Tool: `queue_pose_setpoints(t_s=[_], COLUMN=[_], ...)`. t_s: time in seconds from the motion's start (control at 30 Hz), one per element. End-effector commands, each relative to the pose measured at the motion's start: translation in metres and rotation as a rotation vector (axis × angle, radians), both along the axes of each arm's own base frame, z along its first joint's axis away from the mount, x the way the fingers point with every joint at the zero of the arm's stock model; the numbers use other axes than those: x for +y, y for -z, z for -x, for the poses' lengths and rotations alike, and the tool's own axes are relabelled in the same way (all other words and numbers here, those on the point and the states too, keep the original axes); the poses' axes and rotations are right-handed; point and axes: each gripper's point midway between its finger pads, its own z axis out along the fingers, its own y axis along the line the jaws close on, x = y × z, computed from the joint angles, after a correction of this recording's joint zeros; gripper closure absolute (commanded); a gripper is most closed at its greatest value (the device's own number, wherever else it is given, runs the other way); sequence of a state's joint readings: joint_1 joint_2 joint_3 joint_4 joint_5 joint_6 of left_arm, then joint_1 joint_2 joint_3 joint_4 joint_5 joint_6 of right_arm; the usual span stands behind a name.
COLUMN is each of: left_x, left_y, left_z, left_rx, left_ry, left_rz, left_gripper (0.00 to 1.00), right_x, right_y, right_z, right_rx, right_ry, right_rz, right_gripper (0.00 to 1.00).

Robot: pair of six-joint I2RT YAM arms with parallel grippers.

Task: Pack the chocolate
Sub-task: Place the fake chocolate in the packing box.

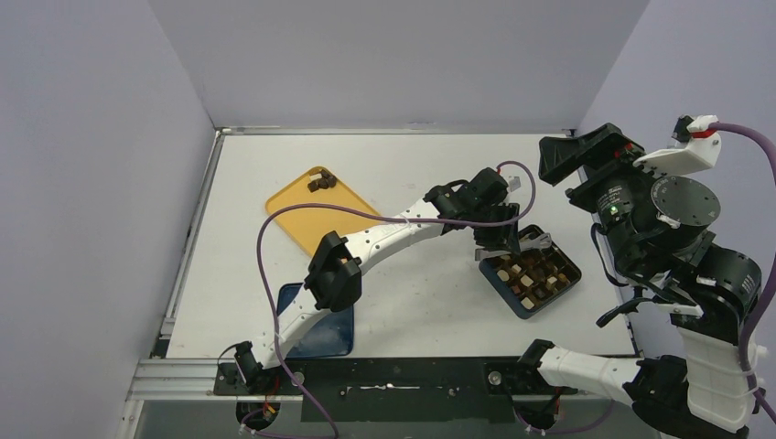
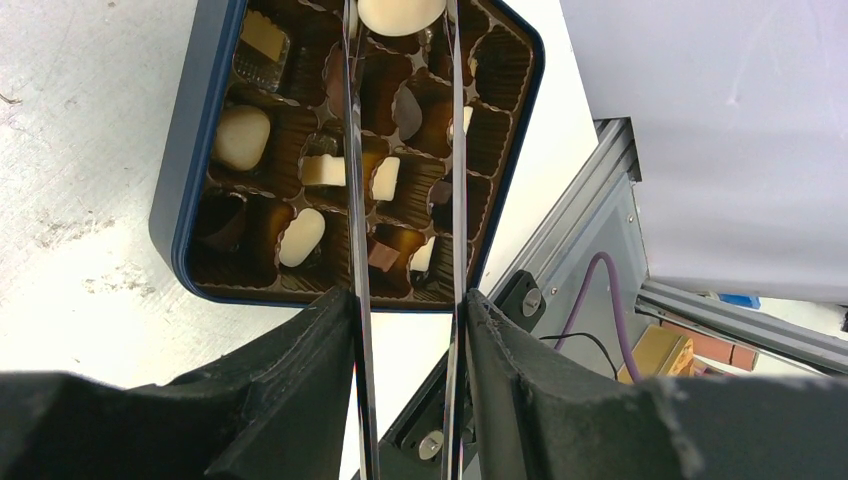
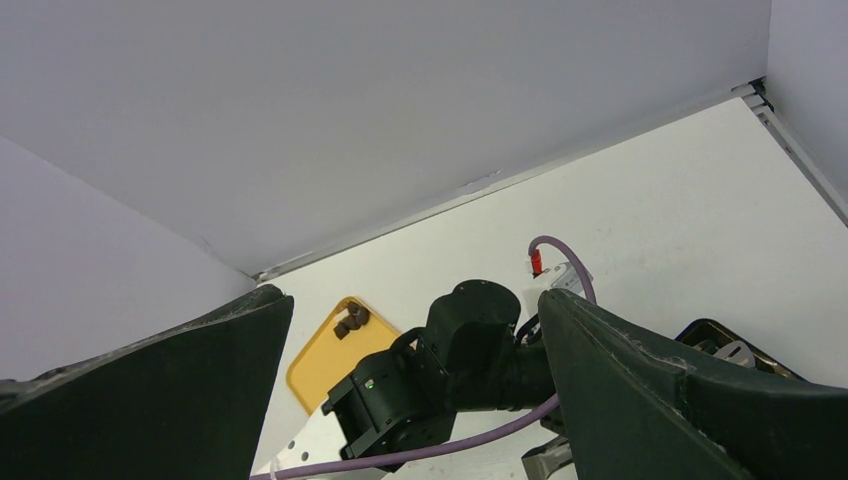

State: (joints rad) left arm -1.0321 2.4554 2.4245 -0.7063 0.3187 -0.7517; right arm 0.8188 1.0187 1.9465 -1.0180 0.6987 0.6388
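Left wrist view: left gripper (image 2: 410, 310) clenched on tongs (image 2: 458, 200), tips pinching cream-white chocolate (image 2: 400, 12) over dark blue box (image 2: 180, 150), several compartments filled. Few dark pieces (image 1: 320, 181) on yellow tray (image 1: 320, 224); right gripper (image 3: 415, 300) released, empty.

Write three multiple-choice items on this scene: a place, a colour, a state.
1. Where do the loose dark chocolates lie? A) on the floor B) on the yellow tray C) in a bowl
2. What colour is the piece between the tips of the tongs? A) red B) dark brown C) cream-white
3. How do the right fingers stand? A) open, empty B) shut on a spoon C) shut on a chocolate
1 B: the top view shows them at its far corner. 2 C: the left wrist view shows it pale. 3 A: the right wrist view shows a wide bare gap.
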Motion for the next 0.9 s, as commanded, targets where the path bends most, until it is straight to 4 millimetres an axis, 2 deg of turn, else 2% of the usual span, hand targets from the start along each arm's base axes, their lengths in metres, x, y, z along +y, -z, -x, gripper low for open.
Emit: queue_pose_setpoints(t_s=[0.0,0.37,0.67,0.77,0.87], left_x=[-0.011,-0.012,0.003,0.014,0.033], left_y=[-0.024,-0.032,-0.076,-0.090,-0.101], left_z=[-0.010,-0.013,-0.023,-0.029,-0.042], left_rx=[-0.031,-0.037,-0.103,-0.127,-0.167], left_ry=[-0.005,-0.008,-0.055,-0.078,-0.126], left_rz=[0.085,0.105,0.140,0.140,0.111], left_gripper=[0.60,0.59,0.62,0.63,0.63], right_x=[-0.005,-0.009,-0.005,-0.006,-0.004], right_y=[-0.009,-0.013,-0.010,-0.004,0.006], right_z=[0.001,0.003,0.002,0.003,0.002], right_rx=[-0.031,-0.037,-0.031,-0.018,0.009], right_ry=[0.015,0.021,0.010,0.017,0.019], right_rz=[-0.015,-0.008,-0.023,-0.029,-0.026], right_gripper=[0.00,0.00,0.00,0.00,0.00])
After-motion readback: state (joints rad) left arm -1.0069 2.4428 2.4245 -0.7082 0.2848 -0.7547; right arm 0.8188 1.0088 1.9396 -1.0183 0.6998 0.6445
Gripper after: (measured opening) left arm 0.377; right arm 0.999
